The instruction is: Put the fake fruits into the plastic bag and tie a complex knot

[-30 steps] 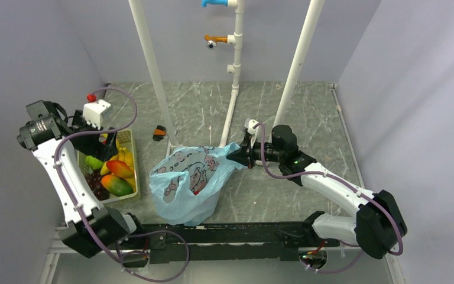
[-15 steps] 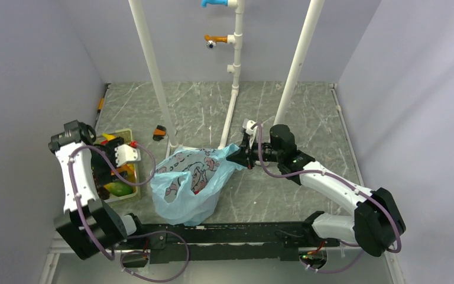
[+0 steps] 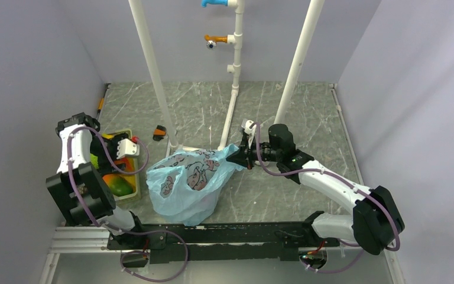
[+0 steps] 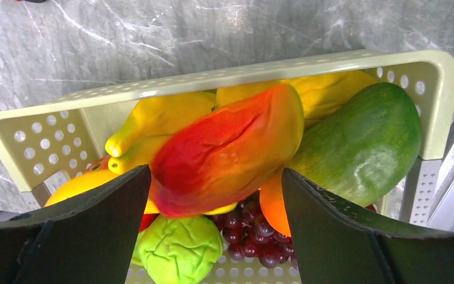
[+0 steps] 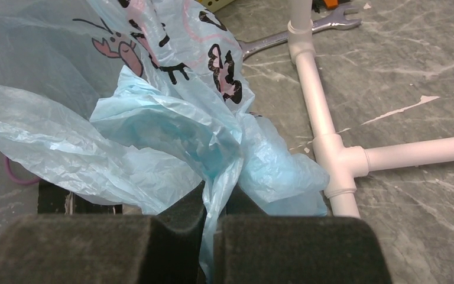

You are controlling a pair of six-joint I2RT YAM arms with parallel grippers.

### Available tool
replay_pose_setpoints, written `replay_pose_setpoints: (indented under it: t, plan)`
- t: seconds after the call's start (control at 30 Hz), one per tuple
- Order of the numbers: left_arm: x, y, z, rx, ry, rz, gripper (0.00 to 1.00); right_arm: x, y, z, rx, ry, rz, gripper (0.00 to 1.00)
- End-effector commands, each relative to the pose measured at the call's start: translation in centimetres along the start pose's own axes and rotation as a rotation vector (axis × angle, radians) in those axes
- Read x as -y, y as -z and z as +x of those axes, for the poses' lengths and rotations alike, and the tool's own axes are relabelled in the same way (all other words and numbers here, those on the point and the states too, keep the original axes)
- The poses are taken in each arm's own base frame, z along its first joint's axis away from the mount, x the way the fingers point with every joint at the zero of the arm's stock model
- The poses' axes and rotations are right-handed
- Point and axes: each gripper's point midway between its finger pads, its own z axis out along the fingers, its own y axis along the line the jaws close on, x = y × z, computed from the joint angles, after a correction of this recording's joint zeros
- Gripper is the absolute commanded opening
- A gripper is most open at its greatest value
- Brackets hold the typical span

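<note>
hovering over the basket (image 4: 242, 68) at the left edge of the tabletop (image 3: 307, 112), the left end effector (image 4: 214, 177) has its fingers (image 4: 83, 231) spread wide apart and grips nothing. the fruits (image 4: 272, 177) are heaped in the basket right under it. a red-orange mango (image 4: 224, 154) sits in the gap between the two fingers, a little below their tips; whether they touch it cannot be told. yellow bananas (image 4: 159, 118) lie behind the mango against the basket's far wall. a green mango (image 4: 360, 142) leans beside it toward the right finger. dark grapes (image 4: 254, 236) and a crinkled green fruit (image 4: 177, 248) lie underneath, nearer the camera.

the bag (image 3: 186, 183) slumps on the tabletop between the two arms, just right of the basket and apart from the left end effector. the right end effector (image 5: 213, 207) is clamped on the bag's right end, its fingers together with a bunched fold of blue plastic pinched between them. from that pinch the bag billows out leftward, its printed side up. whether any fruit is inside cannot be told. a white pipe (image 5: 331, 142) stands just beside the pinched end, and a wrench (image 5: 272, 38) lies on the tabletop behind the bag, against that pipe.
</note>
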Motion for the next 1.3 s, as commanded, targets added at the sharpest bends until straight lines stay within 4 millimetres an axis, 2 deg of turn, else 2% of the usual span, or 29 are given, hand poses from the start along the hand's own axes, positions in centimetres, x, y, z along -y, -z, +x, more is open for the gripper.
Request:
replay_pose_setpoints:
  t: [0.0,0.1,0.17,0.27,0.4,0.5,0.57,0.67,0.77,0.83,1.0,1.17,1.27]
  plan:
    - [-0.8,-1.3,-0.4,0.043,-0.059,-0.004,0.84,0.1,-0.1,-1.6,0.027,0.023,-0.006,0.00]
    - [-1.0,-2.2,-0.1,0.058,-0.058,0.014,0.75,0.1,0.0,-1.5,0.018,0.020,-0.005,0.00]
    - [-1.0,-2.3,-0.1,0.063,-0.059,0.018,0.65,0.1,0.0,-1.4,0.016,0.022,-0.005,0.00]
    - [-1.2,-0.7,-1.2,0.097,-0.050,-0.003,0.52,0.0,0.1,-1.4,0.014,0.027,-0.009,0.00]
    - [-0.8,2.5,-2.9,0.144,-0.016,-0.044,0.40,-0.1,0.2,-1.4,0.015,0.026,-0.009,0.00]
    - [-0.2,4.4,-3.5,0.155,0.011,-0.072,0.37,-0.2,0.3,-1.3,0.017,0.029,-0.014,0.00]
    - [0.5,4.7,-3.4,0.144,0.016,-0.077,0.41,-0.4,0.3,-1.2,0.016,0.027,-0.020,0.00]
    - [0.9,4.1,-3.2,0.136,0.023,-0.097,0.48,-0.6,0.3,-1.0,0.016,0.022,-0.034,0.00]
    - [1.3,3.1,-3.7,0.159,-0.004,-0.115,0.78,-0.6,0.2,-1.0,0.014,0.018,-0.036,0.00]
    - [1.3,1.9,-3.7,0.158,-0.045,-0.124,0.85,-0.5,0.1,-1.1,0.013,0.020,-0.038,0.00]
    - [0.9,-1.1,-3.1,0.131,-0.139,-0.118,0.91,-0.5,-0.1,-1.1,0.001,0.027,-0.050,0.00]
    - [-1.2,-2.8,-1.7,0.107,-0.127,-0.105,0.91,-0.6,-0.2,-1.2,-0.013,0.031,-0.065,0.00]
    - [-1.7,-3.6,-0.5,0.087,-0.105,-0.073,0.89,-0.5,-0.3,-1.4,-0.012,0.028,-0.064,0.00]
